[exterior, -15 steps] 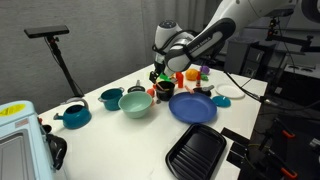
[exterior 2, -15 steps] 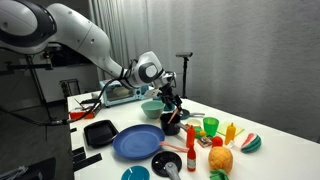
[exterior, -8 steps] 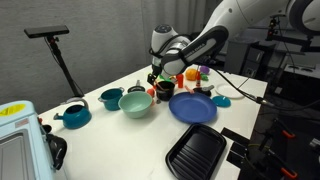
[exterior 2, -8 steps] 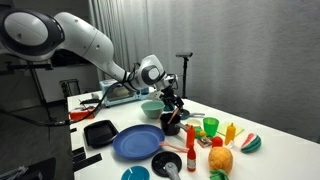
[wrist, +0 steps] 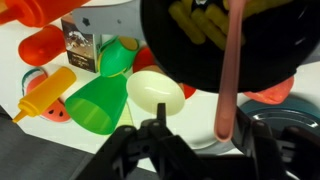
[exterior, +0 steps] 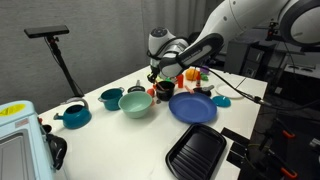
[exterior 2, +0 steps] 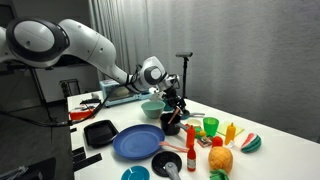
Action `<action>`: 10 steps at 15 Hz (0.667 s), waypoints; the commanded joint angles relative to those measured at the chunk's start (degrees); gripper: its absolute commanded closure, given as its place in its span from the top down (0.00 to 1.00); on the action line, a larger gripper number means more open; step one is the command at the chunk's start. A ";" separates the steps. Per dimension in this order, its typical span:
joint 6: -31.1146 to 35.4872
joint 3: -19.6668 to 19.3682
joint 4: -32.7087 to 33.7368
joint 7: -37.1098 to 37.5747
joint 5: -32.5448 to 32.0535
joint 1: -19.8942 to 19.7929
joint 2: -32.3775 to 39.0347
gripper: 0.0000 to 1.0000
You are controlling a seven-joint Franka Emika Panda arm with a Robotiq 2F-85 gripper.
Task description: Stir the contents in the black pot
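The end effector (wrist: 195, 152) is seen with its jaws apart, a pink handle (wrist: 232, 70) standing between them; whether it is touched cannot be told. Just beyond, the black pot (wrist: 170, 60) is set on the desk (exterior: 120, 135), with yellow pieces inside. A printed box (wrist: 80, 45) is shown in the wrist view, its writing unreadable. Only in the exterior views is a blue plate (exterior: 193, 107) shown, near the pot.

Even indoor light, soft shadows, blurry close-up wrist view
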 commanded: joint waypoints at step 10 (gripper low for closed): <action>-14.07 -0.37 2.71 4.27 -1.56 2.06 -2.64 0.05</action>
